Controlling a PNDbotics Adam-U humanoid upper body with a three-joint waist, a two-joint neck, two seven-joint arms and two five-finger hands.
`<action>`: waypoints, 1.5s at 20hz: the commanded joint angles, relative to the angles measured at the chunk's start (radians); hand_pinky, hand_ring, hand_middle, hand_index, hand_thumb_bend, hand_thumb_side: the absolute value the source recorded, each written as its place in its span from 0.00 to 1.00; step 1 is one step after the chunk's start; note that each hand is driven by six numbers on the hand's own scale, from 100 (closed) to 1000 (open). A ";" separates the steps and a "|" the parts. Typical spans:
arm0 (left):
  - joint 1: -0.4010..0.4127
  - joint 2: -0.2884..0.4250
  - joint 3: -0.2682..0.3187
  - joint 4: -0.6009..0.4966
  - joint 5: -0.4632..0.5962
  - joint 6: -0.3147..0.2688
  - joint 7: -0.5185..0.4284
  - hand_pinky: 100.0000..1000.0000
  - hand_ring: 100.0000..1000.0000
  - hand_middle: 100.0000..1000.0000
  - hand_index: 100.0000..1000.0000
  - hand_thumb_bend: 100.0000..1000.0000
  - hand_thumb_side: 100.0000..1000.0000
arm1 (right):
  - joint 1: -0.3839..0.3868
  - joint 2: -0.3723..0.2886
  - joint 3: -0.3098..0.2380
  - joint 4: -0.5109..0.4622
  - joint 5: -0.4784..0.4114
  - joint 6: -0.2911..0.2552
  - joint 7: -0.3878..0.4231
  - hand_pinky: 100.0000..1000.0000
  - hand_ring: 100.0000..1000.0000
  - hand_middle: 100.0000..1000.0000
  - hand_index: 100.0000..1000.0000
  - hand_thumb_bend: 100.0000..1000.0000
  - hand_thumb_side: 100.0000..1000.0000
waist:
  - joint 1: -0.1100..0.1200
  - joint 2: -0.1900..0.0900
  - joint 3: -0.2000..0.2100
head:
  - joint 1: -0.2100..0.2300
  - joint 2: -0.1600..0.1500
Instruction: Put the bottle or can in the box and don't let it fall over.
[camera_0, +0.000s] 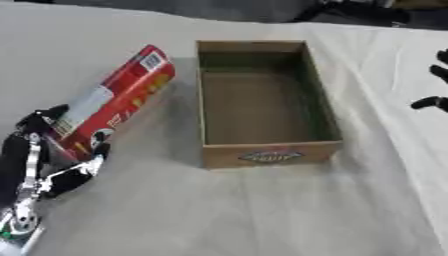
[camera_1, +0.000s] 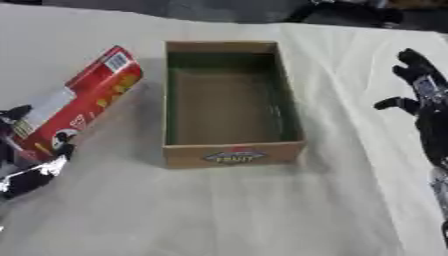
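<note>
Fingers (camera_0: 83, 170) of the robot's left hand (camera_0: 52, 150) are curling round the lower end of a red can (camera_0: 114, 102), w/ the thumb side showing black at the can's near-right edge. Can is tilting, its top w/ a barcode leaning up and away from the fingers toward the box (camera_0: 262, 155), bottom end sitting in the grasp near the lower-left corner. Whether the base is touching the table cloth (camera_0: 219, 210) can't be told. Can's white label panel is facing up; yellow and black printing is showing on the red body.

Cardboard box is lying open just right of the can's top, apart from it, long side running away from the camera, greenish inner walls, a printed logo on the near end wall. Nothing is showing inside it.

Right hand (camera_1: 420, 90) is hanging at the right edge, well apart from box, fingers straight and spread, thumb sticking out toward the box, touching nothing. White cloth is covering the whole table.
</note>
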 joint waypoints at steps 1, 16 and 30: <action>-0.022 0.019 0.008 -0.059 -0.026 0.019 -0.008 0.10 0.43 0.49 0.29 0.03 0.08 | -0.002 -0.020 -0.012 -0.023 0.004 0.000 0.000 0.53 1.00 1.00 0.97 0.00 0.96 | -0.002 -0.022 0.002 | -0.003 0.000; -0.155 -0.016 -0.006 -0.258 -0.099 0.144 -0.139 0.11 0.43 0.47 0.30 0.10 0.03 | 0.008 -0.027 -0.024 -0.037 0.008 0.008 -0.008 0.53 1.00 1.00 0.97 0.00 0.93 | 0.040 -0.046 0.005 | -0.028 0.011; -0.317 -0.261 -0.095 -0.134 -0.148 0.218 -0.253 0.09 0.43 0.50 0.29 0.04 0.03 | 0.009 -0.029 -0.032 -0.049 0.010 0.019 -0.015 0.52 1.00 1.00 0.97 0.00 0.94 | 0.073 -0.049 -0.004 | -0.032 0.010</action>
